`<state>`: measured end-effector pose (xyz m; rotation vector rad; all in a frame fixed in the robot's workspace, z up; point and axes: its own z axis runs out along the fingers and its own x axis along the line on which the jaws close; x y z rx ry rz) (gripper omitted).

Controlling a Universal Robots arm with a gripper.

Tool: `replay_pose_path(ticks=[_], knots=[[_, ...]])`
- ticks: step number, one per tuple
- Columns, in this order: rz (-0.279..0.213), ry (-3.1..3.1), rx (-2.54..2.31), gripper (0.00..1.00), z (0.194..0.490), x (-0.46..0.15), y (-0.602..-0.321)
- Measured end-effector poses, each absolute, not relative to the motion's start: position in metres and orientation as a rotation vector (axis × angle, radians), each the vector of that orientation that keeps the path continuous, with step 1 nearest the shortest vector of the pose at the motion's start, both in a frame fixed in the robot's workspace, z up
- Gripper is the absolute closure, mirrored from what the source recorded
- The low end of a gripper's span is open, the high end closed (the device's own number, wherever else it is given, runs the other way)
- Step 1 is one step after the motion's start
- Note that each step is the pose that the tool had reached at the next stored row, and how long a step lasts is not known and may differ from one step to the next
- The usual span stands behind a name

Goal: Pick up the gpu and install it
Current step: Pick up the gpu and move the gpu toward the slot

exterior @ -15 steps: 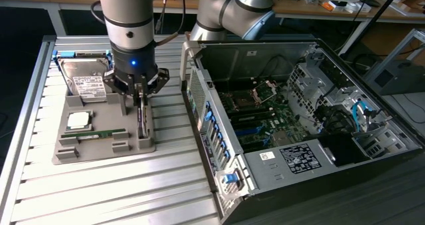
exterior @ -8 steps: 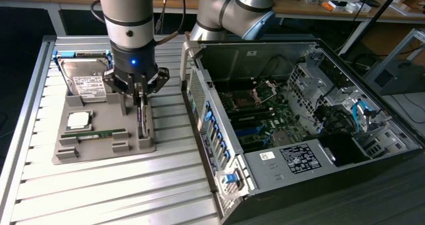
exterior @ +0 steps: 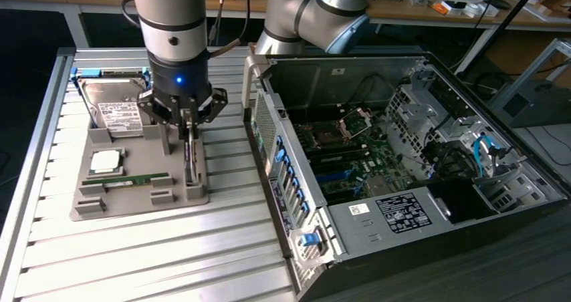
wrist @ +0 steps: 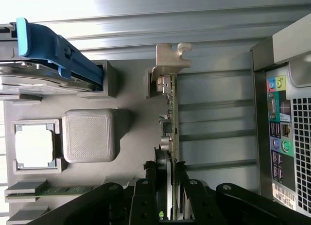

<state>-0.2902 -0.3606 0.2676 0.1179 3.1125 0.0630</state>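
The hand [exterior: 187,127] is clamped on the gpu [exterior: 190,160], one of its fingers [wrist: 161,186] on each face of the card. To lift well, I judge the pull should run straight out of the holder [exterior: 134,205] slot, without twist (thin boards bind easily). The gpu stands edge-on between the fingers, most of its length reaching beyond them, with its bracket [wrist: 171,57] at the far end.

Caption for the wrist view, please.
Gripper jaws clamp the gpu standing on edge in the grey parts tray beside the computer case.
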Motion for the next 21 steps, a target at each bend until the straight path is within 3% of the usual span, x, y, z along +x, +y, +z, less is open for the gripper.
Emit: replay_pose_path(ticks=[21], knots=[[0.063, 3.112, 0.118, 0.73, 0.2777, -0.2902, -0.3605]])
